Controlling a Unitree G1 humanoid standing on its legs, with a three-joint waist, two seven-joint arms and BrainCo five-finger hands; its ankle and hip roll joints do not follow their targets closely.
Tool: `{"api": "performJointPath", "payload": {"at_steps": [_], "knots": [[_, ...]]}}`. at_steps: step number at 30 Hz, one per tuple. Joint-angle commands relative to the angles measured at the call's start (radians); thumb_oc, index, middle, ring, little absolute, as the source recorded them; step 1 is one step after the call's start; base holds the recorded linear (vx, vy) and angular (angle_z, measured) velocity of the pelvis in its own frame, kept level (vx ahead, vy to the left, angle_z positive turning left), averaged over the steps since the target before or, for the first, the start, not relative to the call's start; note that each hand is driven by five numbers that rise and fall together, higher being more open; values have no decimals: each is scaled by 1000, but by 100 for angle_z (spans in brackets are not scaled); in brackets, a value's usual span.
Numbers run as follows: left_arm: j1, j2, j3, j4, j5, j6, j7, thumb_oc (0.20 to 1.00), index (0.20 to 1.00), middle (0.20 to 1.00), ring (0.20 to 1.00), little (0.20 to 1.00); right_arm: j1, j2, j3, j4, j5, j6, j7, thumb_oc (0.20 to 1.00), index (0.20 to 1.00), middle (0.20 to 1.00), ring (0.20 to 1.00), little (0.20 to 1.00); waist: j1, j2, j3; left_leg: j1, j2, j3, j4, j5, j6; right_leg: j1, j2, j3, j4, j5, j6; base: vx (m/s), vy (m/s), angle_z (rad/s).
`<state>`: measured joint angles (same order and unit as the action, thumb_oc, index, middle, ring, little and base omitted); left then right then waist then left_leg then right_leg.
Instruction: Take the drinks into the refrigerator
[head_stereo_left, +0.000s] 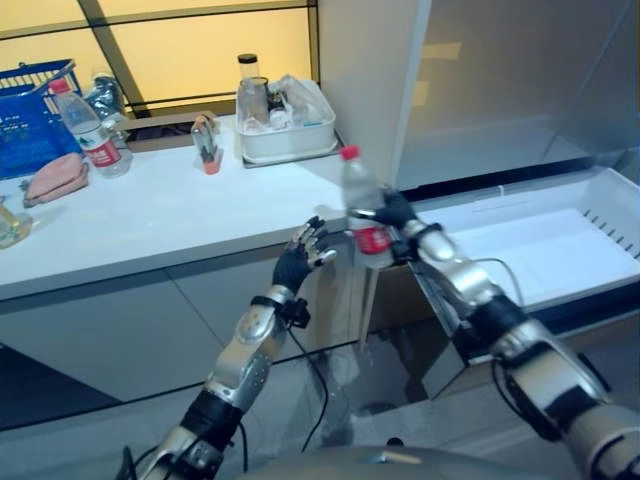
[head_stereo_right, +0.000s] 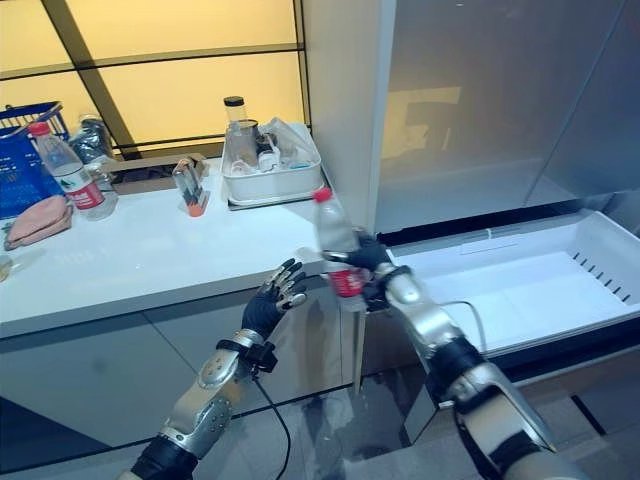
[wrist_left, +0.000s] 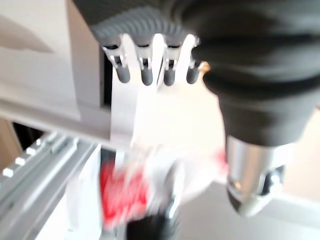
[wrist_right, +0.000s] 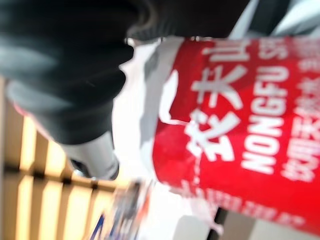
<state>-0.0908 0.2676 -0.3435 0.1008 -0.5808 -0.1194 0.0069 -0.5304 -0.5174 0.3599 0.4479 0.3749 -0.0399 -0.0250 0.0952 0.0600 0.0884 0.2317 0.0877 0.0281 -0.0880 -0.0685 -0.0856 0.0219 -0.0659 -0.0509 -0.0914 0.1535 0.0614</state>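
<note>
Right hand (head_stereo_right: 372, 262) grips the upright water bottle (head_stereo_right: 335, 240) around its red label, between the white counter (head_stereo_right: 130, 260) and the open refrigerator drawer (head_stereo_right: 520, 280); its thin, smooth plastic probably yields and slips, so the middle suits best, while the left hand (head_stereo_right: 272, 296) hangs open nearby.

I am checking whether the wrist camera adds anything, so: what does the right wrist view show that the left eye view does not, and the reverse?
The right wrist view alone shows the red printed label up close on the clear plastic water bottle beside the right hand. The left eye view alone shows the open left hand, the white countertop, a second red-capped bottle, the blue basket, the white tub of containers and the open white refrigerator drawer. Both show the right hand closed round the bottle.
</note>
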Motion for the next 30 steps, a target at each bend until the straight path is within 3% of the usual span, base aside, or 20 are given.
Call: {"api": "performJointPath", "payload": {"at_steps": [1, 7, 16, 23, 27, 30], "knots": [[-11, 41, -19, -68, 24, -51, -49, 1000, 1000, 1000, 1000, 1000, -109, -27, -158, -148, 64, -153, -43, 200, 200, 200, 200, 200, -13, -61, -17, -50, -55, 20, 16, -7, 76, 54, -38, 43, 99, -147, 62, 0, 0, 0], [51, 71, 18, -80, 66, -49, -76, 1000, 1000, 1000, 1000, 1000, 13, -112, -328, -261, 97, -203, -78, 200, 200, 200, 200, 200, -33, -68, -13, -57, -56, 25, 14, -9, 78, 43, -36, 50, 97, -145, 64, 0, 0, -2], [88, 160, 44, -100, 164, -71, -116, 1000, 1000, 1000, 1000, 1000, 82, -234, -441, -258, 108, -219, -90, 200, 200, 200, 200, 200, -48, -73, -8, -65, -55, 33, 15, -11, 75, 31, -35, 59, 96, -145, 68, 1, 0, -3], [101, 234, -7, -182, 116, -74, -184, 1000, 1000, 1000, 1000, 1000, -2, -331, -328, 6, 63, -168, -66, 200, 200, 200, 200, 200, -46, -76, -2, -65, -57, 39, 15, -12, 71, 28, -30, 68, 96, -141, 68, 1, 0, 0], [74, 267, -70, -205, 135, -69, -218, 1000, 1000, 1000, 1000, 1000, -83, -328, -268, 193, 77, -152, -58, 200, 200, 200, 200, 200, -45, -74, 2, -66, -58, 41, 14, -12, 70, 25, -28, 68, 96, -140, 68, 0, 0, 0], [53, 290, -115, -226, 141, -69, -241, 1000, 1000, 1000, 1000, 1000, -173, -341, -188, 348, -6, -117, -64, 200, 200, 200, 200, 200, -40, -69, 8, -65, -58, 39, 10, -19, 71, 26, -27, 70, 91, -146, 71, -6, 3, -1]]}}
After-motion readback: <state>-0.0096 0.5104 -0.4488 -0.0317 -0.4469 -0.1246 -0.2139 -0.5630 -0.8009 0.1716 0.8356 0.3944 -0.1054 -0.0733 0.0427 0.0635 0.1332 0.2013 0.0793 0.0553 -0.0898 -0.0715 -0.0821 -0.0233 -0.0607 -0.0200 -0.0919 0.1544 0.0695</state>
